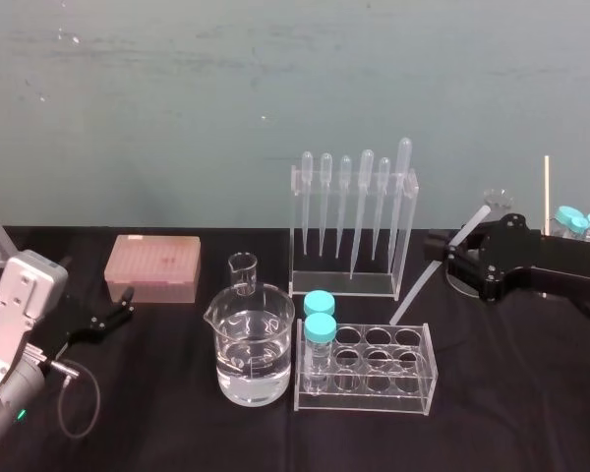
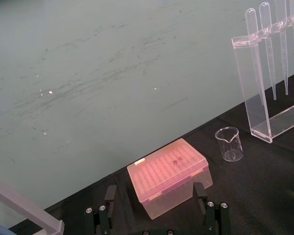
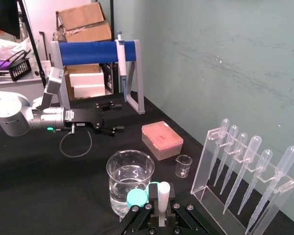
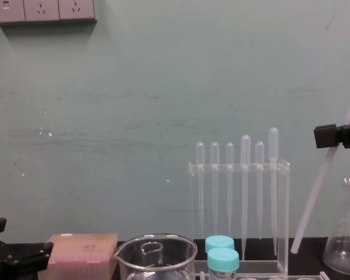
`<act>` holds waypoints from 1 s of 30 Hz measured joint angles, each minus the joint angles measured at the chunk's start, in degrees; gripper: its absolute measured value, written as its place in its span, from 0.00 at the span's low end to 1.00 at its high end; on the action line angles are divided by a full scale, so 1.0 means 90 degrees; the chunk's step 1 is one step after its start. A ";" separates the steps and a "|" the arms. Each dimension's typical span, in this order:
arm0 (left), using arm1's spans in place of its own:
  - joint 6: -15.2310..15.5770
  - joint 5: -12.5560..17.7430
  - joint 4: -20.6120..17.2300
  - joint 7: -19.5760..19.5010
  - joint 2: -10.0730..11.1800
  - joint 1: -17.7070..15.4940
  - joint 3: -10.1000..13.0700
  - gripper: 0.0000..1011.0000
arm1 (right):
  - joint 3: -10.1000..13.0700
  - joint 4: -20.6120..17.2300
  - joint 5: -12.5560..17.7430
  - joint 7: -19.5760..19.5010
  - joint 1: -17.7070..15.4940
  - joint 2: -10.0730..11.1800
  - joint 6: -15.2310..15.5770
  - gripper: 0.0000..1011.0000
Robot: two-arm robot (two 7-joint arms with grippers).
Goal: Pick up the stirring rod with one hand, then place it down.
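Black and blocky, the right tool (image 1: 439,248) is pinched narrow around the stirring rod (image 1: 413,295), gripping its upper half over the counter's right side. The rod slants. Its upper end rises near the flask (image 4: 345,245), and its lower end drops just beside the right wall of the pipette rack (image 1: 409,231), close to the back edge of the tube rack (image 1: 428,379). Whether that tip touches the counter (image 1: 177,433) I cannot tell. Open black counter lies in front of the tube rack and to its right. The big beaker (image 1: 256,344) stands just left of the tube rack. Far left, the left tool (image 1: 118,313) sits low with fingers spread wide, near the pink tip box (image 1: 152,267).
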 joint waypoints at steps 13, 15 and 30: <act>0.0000 0.0000 0.0000 0.0000 0.0000 0.0000 0.0000 0.99 | -0.0134 -0.0121 0.0114 -0.0178 -0.0017 0.0203 -0.0085 0.08; 0.0000 0.0000 0.0000 0.0000 0.0000 0.0000 0.0000 0.99 | -0.0163 -0.0128 0.0136 -0.0201 -0.0015 0.0237 -0.0100 0.08; 0.0000 0.0000 0.0000 0.0000 0.0000 0.0001 0.0000 0.99 | -0.0399 -0.0111 0.0151 -0.0301 0.0158 0.0323 -0.0133 0.08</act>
